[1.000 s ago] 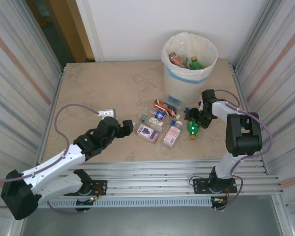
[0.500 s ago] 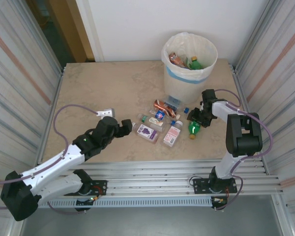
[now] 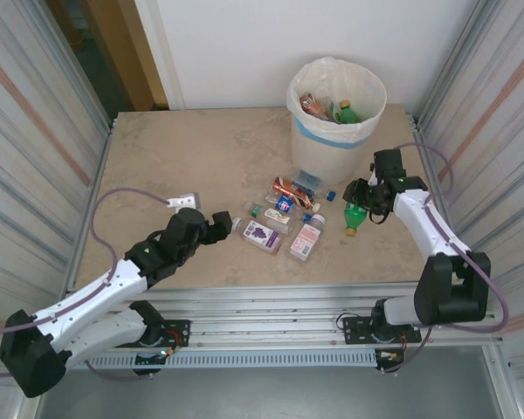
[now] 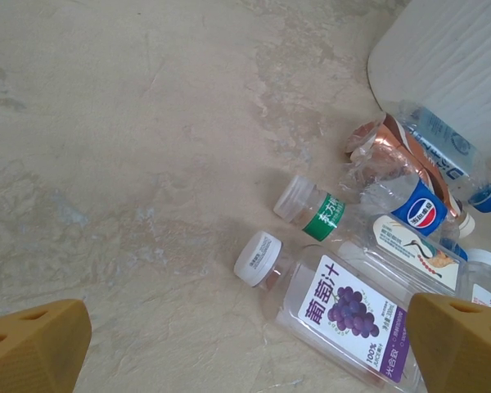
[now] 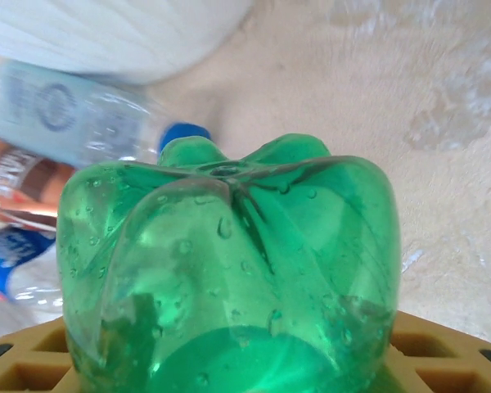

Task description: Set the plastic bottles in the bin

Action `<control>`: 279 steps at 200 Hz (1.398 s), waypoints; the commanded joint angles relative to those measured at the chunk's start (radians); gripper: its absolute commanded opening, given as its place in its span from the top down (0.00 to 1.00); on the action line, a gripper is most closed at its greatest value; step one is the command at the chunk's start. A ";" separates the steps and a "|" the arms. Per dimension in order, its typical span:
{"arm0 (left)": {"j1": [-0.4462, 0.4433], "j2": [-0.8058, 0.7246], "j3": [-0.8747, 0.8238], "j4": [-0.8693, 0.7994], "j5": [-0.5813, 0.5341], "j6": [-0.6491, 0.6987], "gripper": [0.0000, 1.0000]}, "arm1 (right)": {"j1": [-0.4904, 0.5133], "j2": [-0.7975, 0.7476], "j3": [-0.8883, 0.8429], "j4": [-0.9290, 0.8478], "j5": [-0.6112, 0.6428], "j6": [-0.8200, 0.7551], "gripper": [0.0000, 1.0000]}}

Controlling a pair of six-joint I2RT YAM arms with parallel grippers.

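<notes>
My right gripper (image 3: 364,202) is shut on a green plastic bottle (image 3: 355,216), held just above the table right of the pile; its base looms large in the right wrist view (image 5: 229,262). Several bottles lie in front of the bin (image 3: 336,113): a grape-label one (image 3: 262,234) (image 4: 352,311), a pink-label one (image 3: 306,240), a Pepsi one (image 4: 417,209) and a green-band one (image 4: 319,214). My left gripper (image 3: 220,223) (image 4: 250,327) is open, just left of the grape bottle's white cap (image 4: 258,258). The bin holds a green and a brown-orange bottle.
A crushed brown-orange bottle (image 3: 288,186) and a clear blue-capped one (image 5: 74,119) lie against the bin's foot. Corrugated metal walls (image 3: 35,148) close in both sides. Bare marble table (image 3: 183,157) spreads to the left.
The right arm has swung outward and lifted the green bottle off the table, carrying it up and to the right. The left gripper has barely shifted.
</notes>
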 commanded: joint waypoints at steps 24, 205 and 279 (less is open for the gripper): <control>0.014 -0.022 -0.016 -0.016 -0.014 -0.016 0.01 | 0.001 -0.121 0.174 -0.101 0.031 -0.007 0.64; 0.019 -0.039 -0.020 0.003 0.019 -0.048 0.01 | 0.002 0.365 1.037 0.019 -0.043 0.007 0.67; 0.019 -0.046 -0.014 -0.001 0.027 -0.054 0.01 | 0.015 0.690 1.358 -0.068 -0.053 0.023 0.67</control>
